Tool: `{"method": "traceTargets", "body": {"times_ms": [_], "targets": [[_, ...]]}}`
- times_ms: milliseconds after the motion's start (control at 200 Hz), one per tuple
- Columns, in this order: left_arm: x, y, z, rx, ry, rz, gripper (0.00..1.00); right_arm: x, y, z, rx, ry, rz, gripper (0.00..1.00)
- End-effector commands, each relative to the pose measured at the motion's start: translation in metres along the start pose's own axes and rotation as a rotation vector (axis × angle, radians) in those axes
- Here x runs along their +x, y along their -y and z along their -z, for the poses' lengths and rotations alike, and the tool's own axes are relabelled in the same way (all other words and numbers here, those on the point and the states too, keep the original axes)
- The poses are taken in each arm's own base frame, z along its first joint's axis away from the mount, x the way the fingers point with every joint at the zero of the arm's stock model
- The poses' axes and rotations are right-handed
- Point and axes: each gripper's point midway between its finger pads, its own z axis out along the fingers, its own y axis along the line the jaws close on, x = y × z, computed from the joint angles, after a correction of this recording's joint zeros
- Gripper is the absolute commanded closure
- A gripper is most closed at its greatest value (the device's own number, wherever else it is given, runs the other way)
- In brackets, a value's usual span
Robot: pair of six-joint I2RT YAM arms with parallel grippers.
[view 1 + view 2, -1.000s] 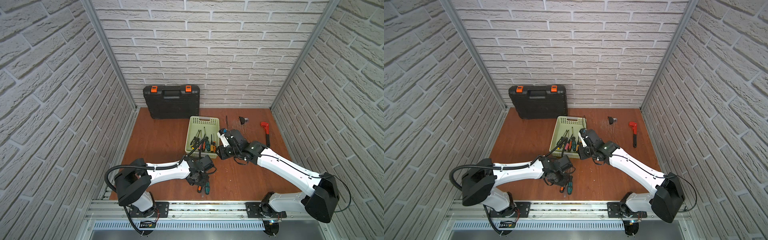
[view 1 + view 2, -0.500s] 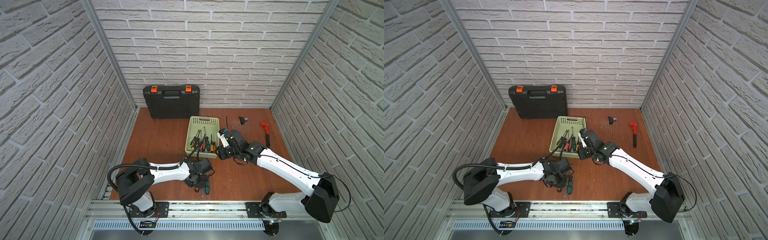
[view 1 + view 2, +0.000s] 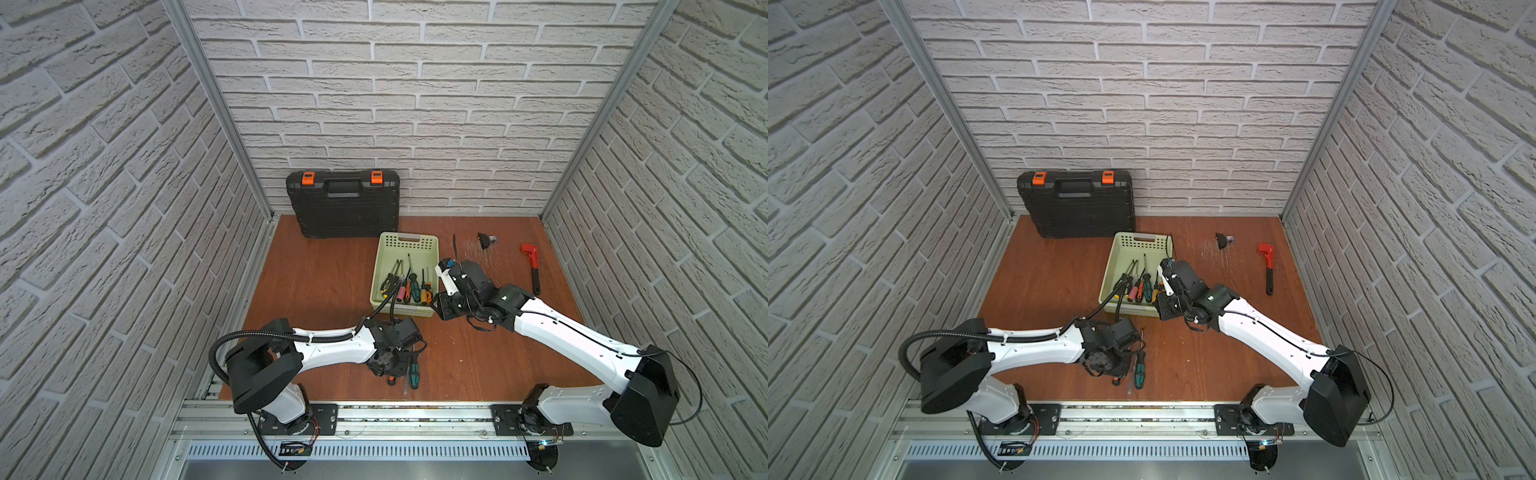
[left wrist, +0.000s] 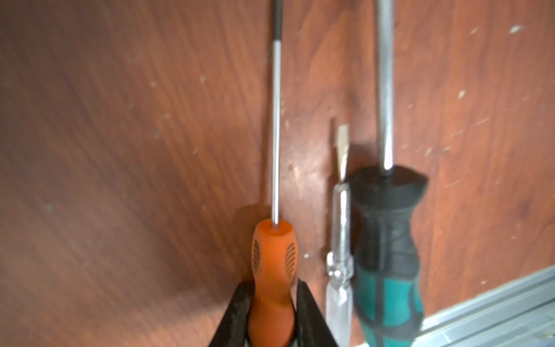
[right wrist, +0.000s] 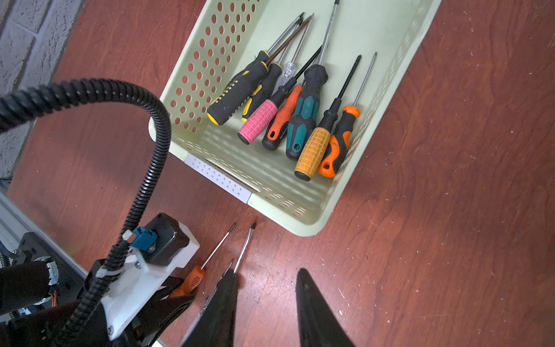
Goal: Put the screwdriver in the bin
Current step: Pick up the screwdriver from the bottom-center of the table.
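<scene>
The screwdriver has an orange handle and a thin steel shaft, and it lies on the brown floor near the front edge. My left gripper is shut on its handle, one black finger on each side. In a top view the left gripper sits low over the handle's end. The pale green bin stands mid-floor behind it and holds several screwdrivers. My right gripper is open and empty above the floor by the bin's near corner.
A green-and-black screwdriver and a small clear-handled one lie right beside the held one. A black toolcase leans at the back wall. A red wrench and a small black part lie at the back right.
My left gripper has slid a little toward the front rail and closed onto the orange handle. The right arm has stayed where it was.
</scene>
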Motion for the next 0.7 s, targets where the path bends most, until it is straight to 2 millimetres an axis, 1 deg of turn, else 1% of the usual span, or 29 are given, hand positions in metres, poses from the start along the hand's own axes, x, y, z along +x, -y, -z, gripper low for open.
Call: {"method": "traceTargets", "body": {"times_ms": [0, 120, 210, 260, 295, 375, 445, 510, 585, 630, 695], "targets": [[0.002, -0.014, 0.019, -0.048, 0.031, 0.022, 0.9, -0.007, -0.003, 0.005, -0.006, 0.044, 0.009, 0.65], [0.008, -0.021, 0.045, -0.067, 0.041, 0.035, 0.9, -0.014, -0.004, 0.01, -0.002, 0.063, 0.017, 0.65], [0.013, -0.027, 0.064, -0.067, 0.064, 0.066, 0.9, -0.017, 0.004, 0.011, 0.052, 0.055, 0.005, 0.65], [0.011, -0.027, 0.077, -0.048, 0.093, 0.076, 0.9, -0.018, 0.006, 0.009, 0.074, 0.041, 0.01, 0.65], [0.005, -0.026, 0.088, -0.038, 0.127, 0.072, 0.9, -0.019, 0.006, 0.007, 0.078, 0.035, 0.012, 0.64], [-0.014, -0.021, 0.111, -0.013, 0.193, 0.026, 0.89, -0.019, 0.002, 0.001, 0.056, 0.032, 0.008, 0.64], [-0.037, -0.024, 0.125, -0.024, 0.219, 0.003, 0.89, -0.022, -0.006, -0.004, 0.017, 0.036, 0.008, 0.64], [-0.064, -0.023, 0.14, -0.023, 0.25, -0.01, 0.9, -0.025, -0.012, -0.007, -0.004, 0.028, 0.015, 0.64], [-0.097, -0.013, 0.157, 0.019, 0.291, -0.037, 0.9, -0.027, -0.015, -0.008, -0.016, 0.024, 0.025, 0.64], [-0.115, -0.007, 0.16, 0.049, 0.295, -0.048, 0.89, -0.028, -0.015, -0.008, -0.018, 0.028, 0.027, 0.64], [-0.141, -0.007, 0.158, 0.058, 0.291, -0.051, 0.89, -0.029, -0.016, -0.009, -0.023, 0.035, 0.024, 0.64]]}}
